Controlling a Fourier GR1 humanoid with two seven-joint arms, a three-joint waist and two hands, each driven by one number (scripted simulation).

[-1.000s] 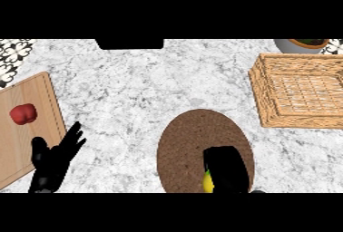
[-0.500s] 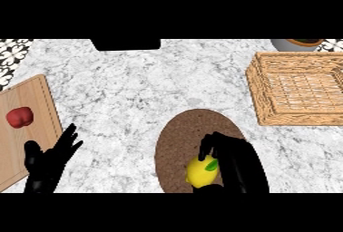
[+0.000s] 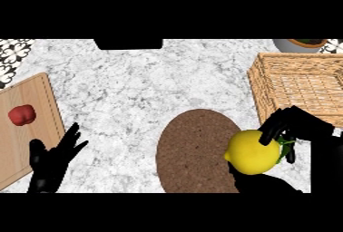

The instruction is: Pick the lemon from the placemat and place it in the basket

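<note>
The yellow lemon (image 3: pixel 252 151) with a green leaf is held up over the right edge of the round brown placemat (image 3: pixel 191 149). My right hand (image 3: pixel 295 127) is shut on it, fingers curled over its top and right side, thumb below. The woven basket (image 3: pixel 301 81) stands at the right, just beyond that hand. My left hand (image 3: pixel 50 161) rests open at the lower left, fingers up.
A wooden cutting board (image 3: pixel 26 136) with a red fruit (image 3: pixel 21 114) lies at the left. A bowl (image 3: pixel 301 44) shows at the top right and a dark object (image 3: pixel 127 43) at the top edge. Marble counter lies between placemat and board.
My right hand closed on the lemon and has lifted it up and to the right, off the placemat's middle toward the basket. The left hand has stayed where it was.
</note>
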